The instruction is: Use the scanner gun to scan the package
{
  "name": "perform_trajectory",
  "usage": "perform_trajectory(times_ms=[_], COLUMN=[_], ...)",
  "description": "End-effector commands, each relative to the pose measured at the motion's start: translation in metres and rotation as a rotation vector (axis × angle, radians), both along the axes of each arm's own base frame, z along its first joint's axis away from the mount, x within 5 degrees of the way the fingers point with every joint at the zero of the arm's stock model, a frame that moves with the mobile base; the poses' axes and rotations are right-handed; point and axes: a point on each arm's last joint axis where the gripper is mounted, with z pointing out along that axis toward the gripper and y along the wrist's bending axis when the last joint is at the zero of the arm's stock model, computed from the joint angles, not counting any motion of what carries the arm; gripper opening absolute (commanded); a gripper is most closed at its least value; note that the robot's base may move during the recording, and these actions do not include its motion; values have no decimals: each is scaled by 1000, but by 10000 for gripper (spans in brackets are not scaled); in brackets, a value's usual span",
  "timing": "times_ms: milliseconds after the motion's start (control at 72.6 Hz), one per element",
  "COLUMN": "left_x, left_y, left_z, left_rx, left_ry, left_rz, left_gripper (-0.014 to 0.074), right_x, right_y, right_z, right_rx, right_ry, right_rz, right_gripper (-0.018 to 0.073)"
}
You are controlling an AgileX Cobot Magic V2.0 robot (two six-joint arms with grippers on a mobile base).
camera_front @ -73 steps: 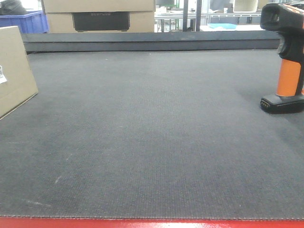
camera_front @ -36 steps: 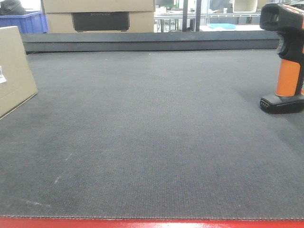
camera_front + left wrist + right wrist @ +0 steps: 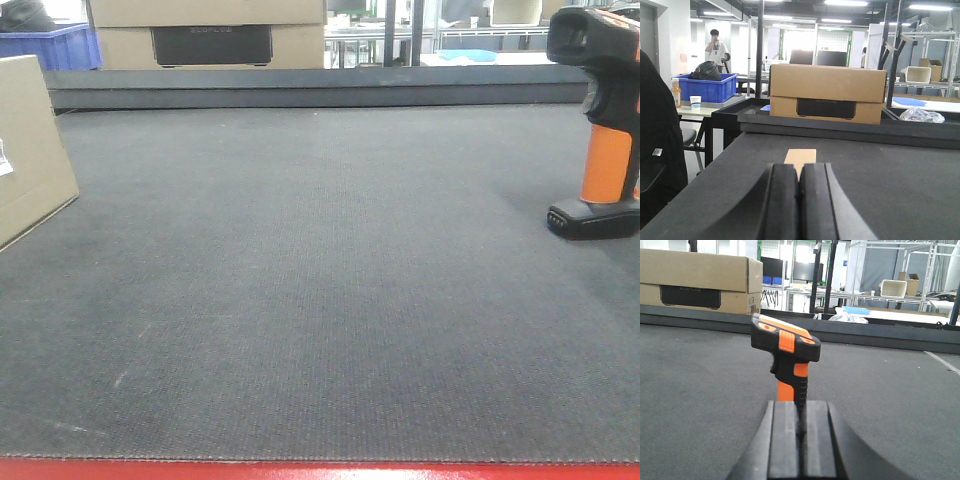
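The package [image 3: 30, 150] is a plain tan cardboard box at the left edge of the dark grey desk [image 3: 320, 300], leaning with its top tilted away; a small white label [image 3: 5, 158] sits on its visible face, cut off by the frame edge, and its print is too small to read. In the left wrist view the package [image 3: 800, 159] appears as a narrow tan strip lying directly ahead of the left pincer [image 3: 799, 200], whose 2 black fingers [image 3: 782, 200] are pressed together, clenched on nothing. The scanner gun [image 3: 603, 120] stands upright on its flat black foot at the right edge of the desk, well apart from the package, with a black head and a bright orange handle. In the right wrist view the scanner gun [image 3: 786, 357] shows orange panels on top of its black head and stands just ahead of the right pincer [image 3: 800, 440]; its fingers [image 3: 785, 440] are clenched together, with only a thin seam between them, and whether they touch the handle cannot be told. Beyond the desk's raised far rim sits a larger carton [image 3: 827, 94] with a dark rectangular panel bearing faint lettering that is not clearly legible. A blue crate [image 3: 707, 86] stands at the far left.
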Motion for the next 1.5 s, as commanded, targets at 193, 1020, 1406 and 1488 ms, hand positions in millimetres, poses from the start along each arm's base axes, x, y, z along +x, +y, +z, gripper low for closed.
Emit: perform_trajectory(times_ms=[193, 1020, 1406, 1488], left_x=[-1, 0, 0, 1], left_y=[0, 0, -4, -4], left_z=[2, 0, -74, -80], left_rx=[5, 10, 9, -13], left_ry=[-25, -18, 45, 60], left_rz=[7, 8, -85, -88], left_gripper=[-111, -111, -111, -111], right_x=[0, 0, 0, 0], right_y=[0, 0, 0, 0], right_z=[1, 2, 2, 2], right_rx=[-4, -4, -4, -4], right_ry=[-25, -27, -27, -27], right_rz=[-7, -7, -7, -7], right_gripper=[-168, -168, -168, -168])
